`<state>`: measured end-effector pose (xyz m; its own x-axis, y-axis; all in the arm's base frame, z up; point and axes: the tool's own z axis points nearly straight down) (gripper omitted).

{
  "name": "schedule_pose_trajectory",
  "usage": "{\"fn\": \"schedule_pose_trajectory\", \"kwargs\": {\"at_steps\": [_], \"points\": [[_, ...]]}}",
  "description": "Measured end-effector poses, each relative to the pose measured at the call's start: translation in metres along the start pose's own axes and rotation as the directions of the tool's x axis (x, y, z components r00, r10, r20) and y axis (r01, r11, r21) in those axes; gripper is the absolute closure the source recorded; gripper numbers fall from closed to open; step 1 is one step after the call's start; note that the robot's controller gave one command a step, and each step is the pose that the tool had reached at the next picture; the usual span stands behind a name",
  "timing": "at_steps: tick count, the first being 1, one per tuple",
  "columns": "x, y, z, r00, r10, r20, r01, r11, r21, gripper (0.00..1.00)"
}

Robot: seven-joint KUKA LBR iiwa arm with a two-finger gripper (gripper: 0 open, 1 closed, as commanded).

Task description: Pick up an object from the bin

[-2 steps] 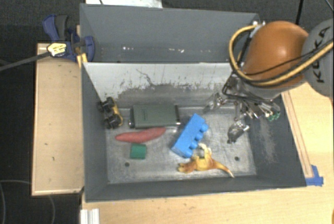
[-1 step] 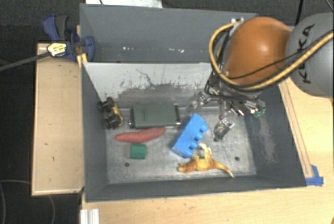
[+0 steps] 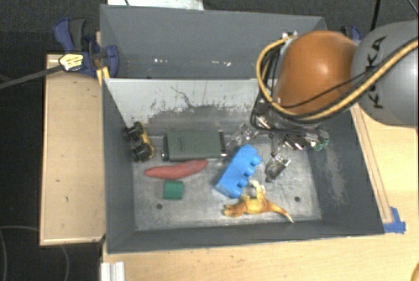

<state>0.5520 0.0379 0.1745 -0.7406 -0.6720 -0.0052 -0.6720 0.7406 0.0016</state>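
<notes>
My gripper (image 3: 277, 166) hangs below the arm's wrist in the right half of the bin, low over the floor. Just to its left lies a blue studded toy brick (image 3: 237, 171), tilted on the floor. In front of the gripper, near the bin's front wall, lies a yellow-orange toy dinosaur (image 3: 257, 207). Nothing shows between the gripper and the floor.
Left of the brick lie a dark grey-green flat box (image 3: 192, 145), a red elongated piece (image 3: 175, 171) and a small green cube (image 3: 173, 190). A black and yellow toy vehicle (image 3: 138, 141) sits by the left wall. The arm's orange cover hides the bin's back right part.
</notes>
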Motion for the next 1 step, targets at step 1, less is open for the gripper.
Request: {"fn": "schedule_pose_trajectory", "kwargs": {"at_steps": [1], "points": [[-0.0170, -0.0088, 0.0025, 0.973, -0.230, -0.004, 0.230, 0.973, 0.003, 0.00]]}}
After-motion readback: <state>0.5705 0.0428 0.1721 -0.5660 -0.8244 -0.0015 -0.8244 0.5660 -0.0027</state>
